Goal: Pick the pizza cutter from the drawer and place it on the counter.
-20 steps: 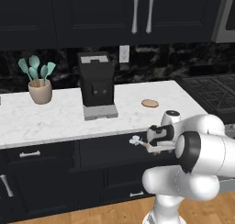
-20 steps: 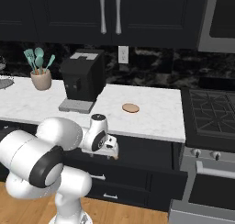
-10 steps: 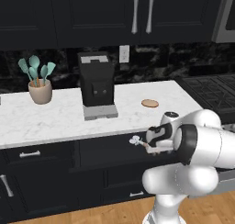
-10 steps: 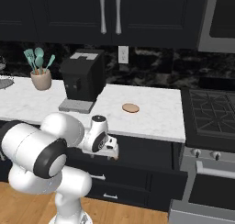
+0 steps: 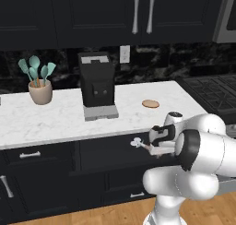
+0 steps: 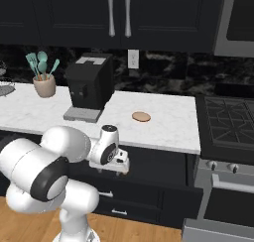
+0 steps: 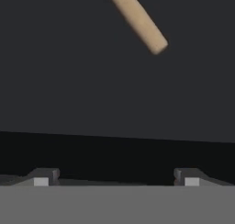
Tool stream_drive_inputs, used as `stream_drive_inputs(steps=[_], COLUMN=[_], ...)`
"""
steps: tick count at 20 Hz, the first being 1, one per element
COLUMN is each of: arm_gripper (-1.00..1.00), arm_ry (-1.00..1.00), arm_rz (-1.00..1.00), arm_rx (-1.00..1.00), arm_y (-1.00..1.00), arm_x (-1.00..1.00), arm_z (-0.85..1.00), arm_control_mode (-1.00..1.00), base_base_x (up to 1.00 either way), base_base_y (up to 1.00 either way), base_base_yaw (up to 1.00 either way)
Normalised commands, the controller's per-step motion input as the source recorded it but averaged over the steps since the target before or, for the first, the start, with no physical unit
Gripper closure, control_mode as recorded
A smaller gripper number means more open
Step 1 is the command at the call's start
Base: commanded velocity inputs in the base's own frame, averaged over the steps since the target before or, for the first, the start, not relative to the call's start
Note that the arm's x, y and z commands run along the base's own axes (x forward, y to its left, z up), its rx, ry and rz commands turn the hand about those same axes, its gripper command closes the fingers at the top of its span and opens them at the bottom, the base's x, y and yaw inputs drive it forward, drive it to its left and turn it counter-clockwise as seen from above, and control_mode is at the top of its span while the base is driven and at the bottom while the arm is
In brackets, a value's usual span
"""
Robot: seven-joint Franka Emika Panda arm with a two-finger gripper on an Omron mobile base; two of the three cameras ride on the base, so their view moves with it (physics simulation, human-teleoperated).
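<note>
Handle of the pizza cutter point(image 7: 140, 22) lies on the dark floor of the drawer point(image 7: 69, 90), ahead of your gripper point(image 7: 115, 175) and slightly off-centre. Fingers point(image 7: 43, 176) stand spread wide and empty, so you likely need to advance before closing.

The arm is glossy white, built of fat rounded shells joined by dark charcoal bands at the joints. In front of the counter, its links look bulbous, like stacked spheres. A white cylindrical pedestal carries it. The wrist ends in a short white drum with a dark round cap, then a white hand block. The gripper point(image 7: 116, 177) has two small dark grey fingertips point(image 7: 43, 174) with lighter grey square faces.
</note>
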Motion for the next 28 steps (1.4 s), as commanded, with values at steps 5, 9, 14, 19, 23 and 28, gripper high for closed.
stream_drive_inputs(steps=[5,9,14,19,23,28], arm_gripper=[-1.0,-1.0,-1.0,-1.0,-1.0,-1.0], arm_ry=[0.0,0.01,-0.04,-0.12,-0.16,-0.04], arm_rz=[-0.01,0.0,0.0,0.03,0.2,0.17], arm_rx=[0.0,0.0,0.0,0.0,0.0,0.0], arm_y=[-0.09,-0.04,0.0,0.02,0.15,0.02], arm_x=[-1.0,-1.0,-0.06,0.59,0.83,0.97], arm_z=[-0.28,-0.23,0.31,0.64,0.13,-0.48], arm_control_mode=[-1.0,-1.0,-1.0,-1.0,-1.0,-1.0], base_base_x=[0.0,0.0,0.0,0.0,0.0,0.0], base_base_y=[0.0,0.0,0.0,0.0,0.0,0.0], base_base_yaw=[0.0,0.0,0.0,0.0,0.0,0.0])
